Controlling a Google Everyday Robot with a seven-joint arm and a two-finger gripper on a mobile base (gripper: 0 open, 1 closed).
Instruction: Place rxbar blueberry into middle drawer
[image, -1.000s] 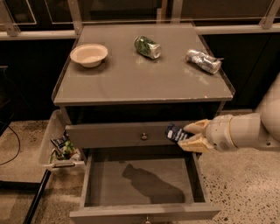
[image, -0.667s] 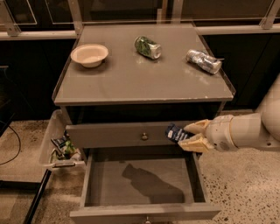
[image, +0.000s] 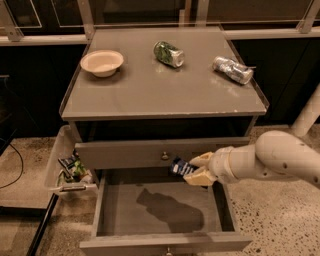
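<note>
Over the rear right of the open grey wooden middle drawer, the cream two-finger gripper clamps the flat navy-wrapped rxbar blueberry, which juts leftward above the drawer floor.

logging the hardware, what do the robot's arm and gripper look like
The gripper, above the open middle drawer, has two stubby pale-yellow fingers. The arm is smooth, rounded, off-white shells with a few small dark dots; no cables show.
</note>
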